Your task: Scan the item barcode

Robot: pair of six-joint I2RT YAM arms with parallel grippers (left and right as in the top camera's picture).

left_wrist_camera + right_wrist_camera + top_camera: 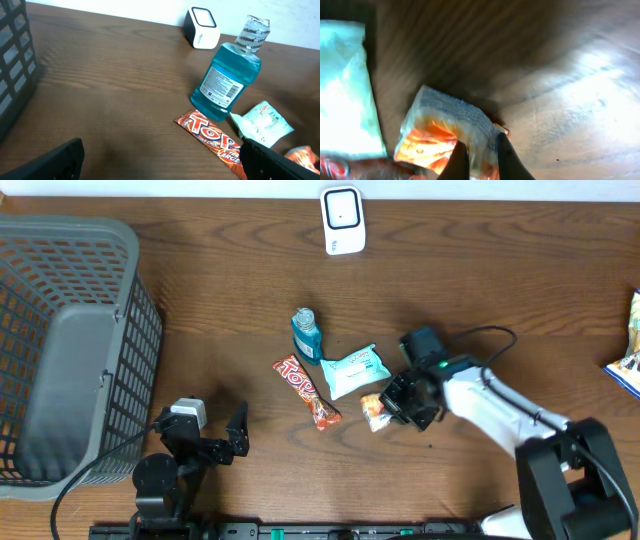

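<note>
Dark brown wood-grain table [500,270], white wall [115,7] behind its far edge, bright glare on the wood

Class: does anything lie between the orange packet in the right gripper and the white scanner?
The wipes pack lies between the orange packet and the white scanner; the mouthwash bottle sits beside that line.

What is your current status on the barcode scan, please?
Right gripper shut on orange snack packet, not yet lifted. Left gripper open, idle. Wipes pack close beside packet; scanner at far table edge.
</note>
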